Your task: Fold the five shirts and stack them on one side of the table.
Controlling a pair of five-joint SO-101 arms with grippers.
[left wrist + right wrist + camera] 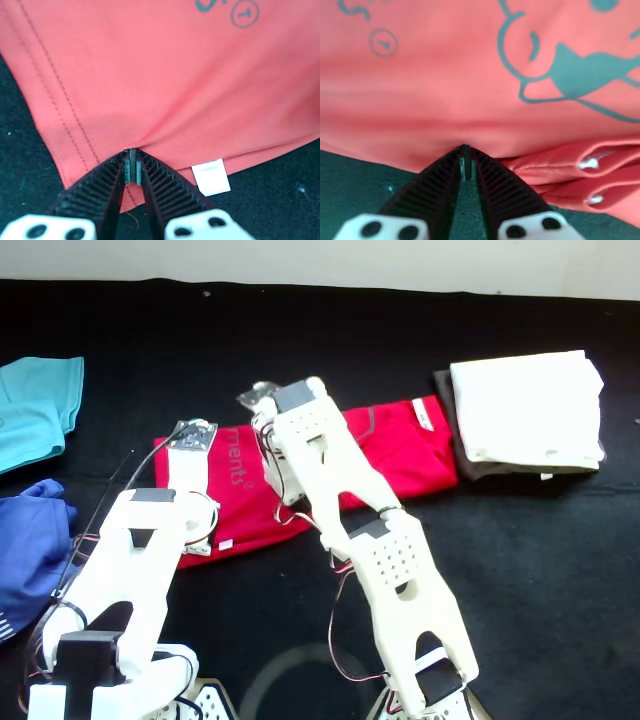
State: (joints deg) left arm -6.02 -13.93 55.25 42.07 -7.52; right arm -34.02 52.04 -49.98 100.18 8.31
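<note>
High view: the red shirt (400, 455) lies in the middle of the counter (330, 330). Left wrist view: the left gripper (132, 161) pinches its hem tight. Right wrist view: the right gripper (465, 156) pinches its edge too. I think both should let go together, so the fold stays flat.

A red shirt (400, 455) spread mid-table; white shirt (525, 405) atop grey shirt (447, 410); teal shirt (35, 410), blue shirt (25, 540) left.

5 shirts on 1 counter (350, 330): 1 red shirt (400, 455), 1 teal shirt (35, 405), 1 blue shirt (25, 540), 1 white shirt (525, 405) and 1 dark grey shirt (470, 468); the last 2 form 1 stack. 2 arms, 2 pincers: 1 left pincer (132, 167), 1 right pincer (465, 162).
</note>
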